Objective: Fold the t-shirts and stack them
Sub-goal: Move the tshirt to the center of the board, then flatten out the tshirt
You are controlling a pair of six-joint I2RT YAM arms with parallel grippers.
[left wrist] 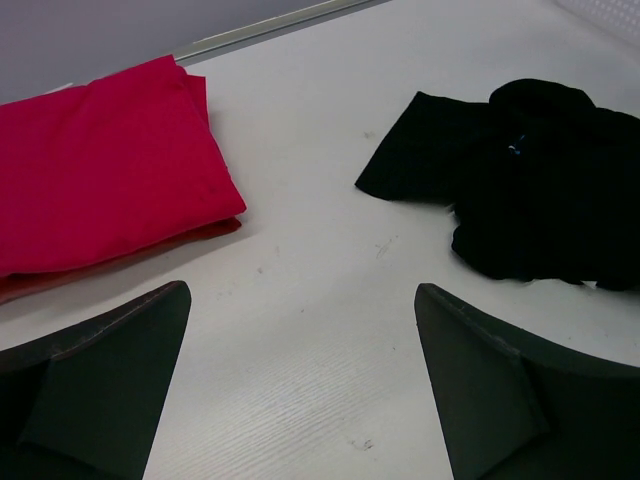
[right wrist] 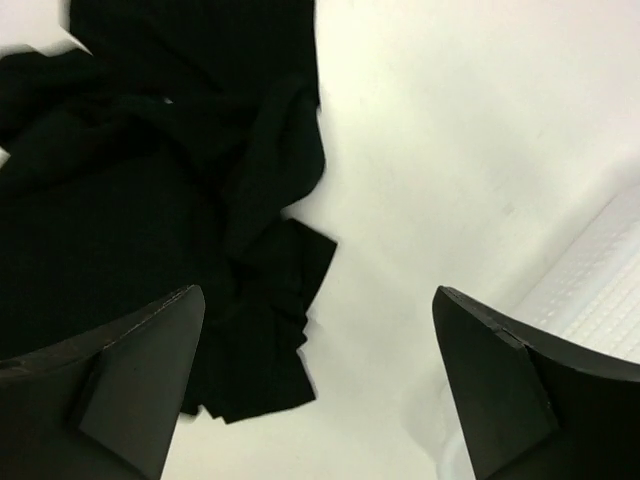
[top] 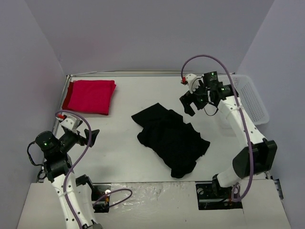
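Position check, black t-shirt [top: 169,140]: crumpled, unfolded heap at the centre of the bench [top: 119,157] in the top view, long axis running from upper left to lower right of the frame. Red t-shirt [top: 90,97] lies folded flat in the upper left corner, well apart from the black one. Right jaws sit just off the upper right edge of the heap and look raised off the bench. The right wrist view shows them spread wide with nothing between them. Black cloth fills the left half of that frame, with bare bench and the rim of the white mesh basket [right wrist: 600,270] on the right. So the cloth lies to one side of the right jaws, not centred under them. Left jaws are at lower left of the top view, likewise spread wide and empty. In the left wrist view the black heap is at upper right and the red t-shirt at upper left, both well apart from the fingertips. Judgement: right arm [top: 238,124] is nearer the black t-shirt, at the upper end of its long axis. A grasp there would first need a shift toward the cloth. Black t-shirt not yet folded or stacked.
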